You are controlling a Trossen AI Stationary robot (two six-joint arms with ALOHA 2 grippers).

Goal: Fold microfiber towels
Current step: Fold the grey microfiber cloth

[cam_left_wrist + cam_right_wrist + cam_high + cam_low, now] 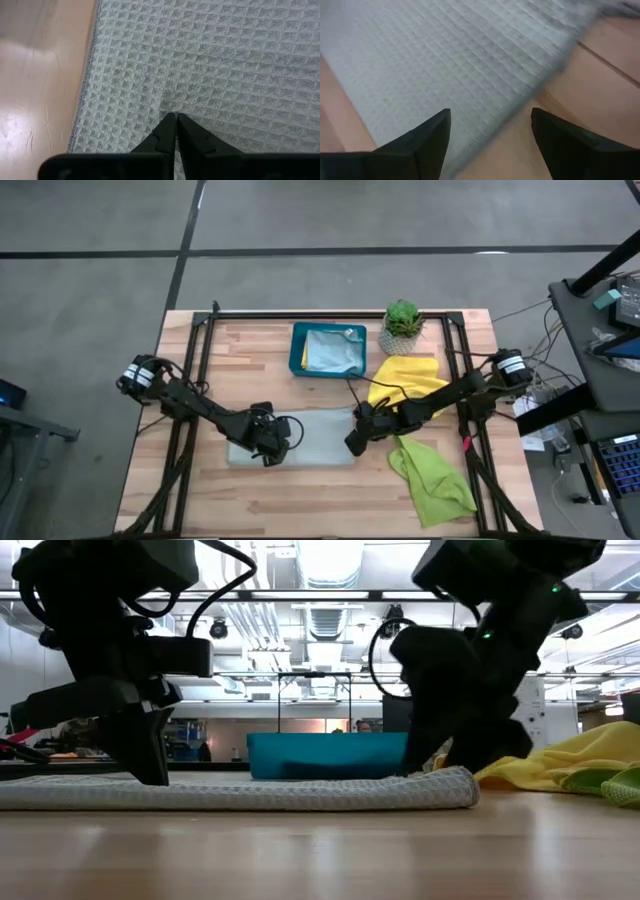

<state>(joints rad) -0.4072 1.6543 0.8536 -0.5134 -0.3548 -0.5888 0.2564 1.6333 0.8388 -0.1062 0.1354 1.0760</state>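
1. The tabletop [250,510] is a pale wooden slab with a dark metal frame along its sides; both arms reach in over it from the left and right edges.
2. A pale grey towel [320,438] lies flat on the tabletop near the middle, a long folded rectangle with a waffle weave, its edges resting on the wood.
3. A lime green towel [432,478] lies crumpled near the right front of the tabletop, apart from the grey one.
4. A yellow towel [405,377] lies loosely heaped just behind the green one, under the right arm and beside the tray.
5. The teal tray [298,352] sits at the back middle of the tabletop. Inside it lies a light blue towel [330,352], folded and filling most of the tray; a sliver of yellow shows at its left edge.
6. A small potted plant [402,323] stands at the back, just right of the tray.
7. The left claw [268,448] is down on the left part of the grey towel, its two fingers pressed together with their tips on the weave; whether any cloth is pinched between them cannot be told.
8. The right claw [354,442] is at the right end of the grey towel, its fingers spread wide and holding nothing, cloth and bare wood showing between them.
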